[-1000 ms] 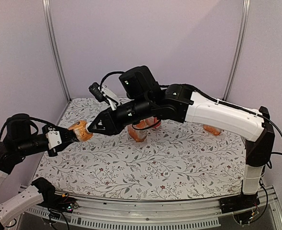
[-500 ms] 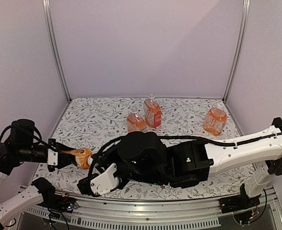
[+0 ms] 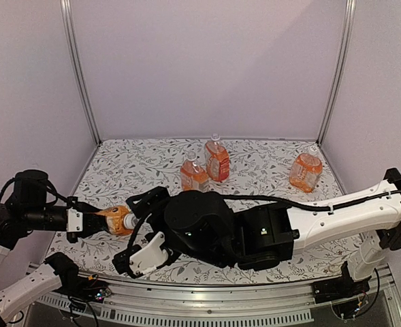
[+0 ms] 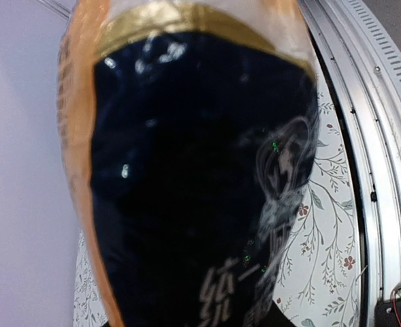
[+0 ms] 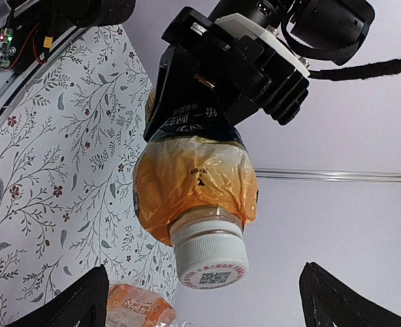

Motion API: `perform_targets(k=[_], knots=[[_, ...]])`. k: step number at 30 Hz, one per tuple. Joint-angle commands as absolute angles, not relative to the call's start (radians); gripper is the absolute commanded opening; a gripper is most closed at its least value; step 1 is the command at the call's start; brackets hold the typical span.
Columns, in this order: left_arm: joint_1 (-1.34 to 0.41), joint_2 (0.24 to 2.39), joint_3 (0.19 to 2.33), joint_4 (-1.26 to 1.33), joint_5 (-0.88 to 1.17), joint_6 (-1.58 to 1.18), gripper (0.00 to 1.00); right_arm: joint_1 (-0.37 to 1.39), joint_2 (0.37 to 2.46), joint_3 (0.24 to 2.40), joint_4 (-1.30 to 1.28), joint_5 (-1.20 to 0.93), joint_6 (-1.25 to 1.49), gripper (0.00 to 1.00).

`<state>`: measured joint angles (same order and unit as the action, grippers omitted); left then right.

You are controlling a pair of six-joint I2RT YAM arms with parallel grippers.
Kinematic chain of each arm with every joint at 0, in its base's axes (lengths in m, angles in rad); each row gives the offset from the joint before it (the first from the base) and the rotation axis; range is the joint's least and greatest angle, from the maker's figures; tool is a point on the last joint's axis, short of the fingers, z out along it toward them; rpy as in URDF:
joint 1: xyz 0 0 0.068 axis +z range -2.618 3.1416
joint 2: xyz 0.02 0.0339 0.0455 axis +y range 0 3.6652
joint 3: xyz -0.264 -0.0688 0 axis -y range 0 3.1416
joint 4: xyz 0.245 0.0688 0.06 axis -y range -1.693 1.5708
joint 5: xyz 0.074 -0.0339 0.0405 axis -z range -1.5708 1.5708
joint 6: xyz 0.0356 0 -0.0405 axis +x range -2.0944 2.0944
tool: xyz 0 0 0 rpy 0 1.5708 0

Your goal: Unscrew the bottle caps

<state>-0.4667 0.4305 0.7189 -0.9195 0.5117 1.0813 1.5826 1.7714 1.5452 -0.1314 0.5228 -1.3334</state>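
Observation:
My left gripper (image 3: 99,219) is shut on the orange-and-black bottle (image 3: 115,220), holding it level above the table's near left part. Its black label (image 4: 200,170) fills the left wrist view and hides the fingers there. The white bottle cap (image 5: 210,255) points at my right gripper (image 5: 210,303). That gripper stands open, its fingertips (image 5: 84,300) wide to either side and apart from the cap. In the top view the right gripper (image 3: 137,223) sits just right of the cap (image 3: 128,222). The left gripper's black body (image 5: 227,68) clamps the bottle's label end.
Three squat orange bottles stand at the back: one (image 3: 193,174) beside another (image 3: 217,160) at the middle, a third (image 3: 305,170) at the right. The right arm (image 3: 254,235) lies low across the near half of the flowered table (image 3: 268,184). Metal rail (image 4: 363,136) runs along the near edge.
The right arm swung down from high over the table to low along the near side. The left gripper lowered the bottle. The right jaws, shut at the cap before, now stand wide open.

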Motion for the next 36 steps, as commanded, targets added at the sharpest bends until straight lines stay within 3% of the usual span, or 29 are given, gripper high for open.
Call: perform_targets(k=[1, 3, 8, 12, 16, 23, 28, 30, 32, 34, 36], knots=[[-0.453, 0.417, 0.691, -0.798, 0.403, 0.937, 0.36, 1.561, 1.744, 1.567, -0.117, 0.542, -1.088, 0.99], [-0.450, 0.416, 0.677, -0.719, 0.345, 0.887, 0.36, 1.517, 1.728, 1.610, -0.210, 0.439, -0.858, 0.99], [-0.449, 0.422, 0.652, -0.637, 0.264, 0.879, 0.36, 1.346, 1.738, 1.733, -0.329, -0.053, -0.211, 0.98], [-0.449, 0.417, 0.644, -0.631, 0.248, 0.881, 0.36, 1.306, 1.816, 1.814, -0.353, -0.035, 0.163, 0.89], [-0.446, 0.420, 0.647, -0.631, 0.247, 0.878, 0.37, 1.302, 1.880, 1.887, -0.401, -0.085, 0.246, 0.83], [-0.447, 0.422, 0.644, -0.632, 0.260, 0.885, 0.37, 1.288, 1.932, 1.928, -0.430, -0.156, 0.315, 0.61], [-0.446, 0.419, 0.644, -0.631, 0.266, 0.886, 0.37, 1.284, 1.934, 1.916, -0.428, -0.148, 0.309, 0.34], [-0.447, 0.419, 0.642, -0.632, 0.268, 0.887, 0.37, 1.285, 1.934, 1.915, -0.422, -0.149, 0.304, 0.28], [-0.446, 0.419, 0.642, -0.636, 0.269, 0.888, 0.37, 1.285, 1.932, 1.918, -0.418, -0.147, 0.301, 0.36], [-0.446, 0.418, 0.640, -0.639, 0.273, 0.892, 0.37, 1.285, 1.930, 1.922, -0.418, -0.141, 0.294, 0.57], [-0.447, 0.417, 0.640, -0.641, 0.276, 0.893, 0.37, 1.284, 1.926, 1.928, -0.418, -0.130, 0.287, 0.59]])
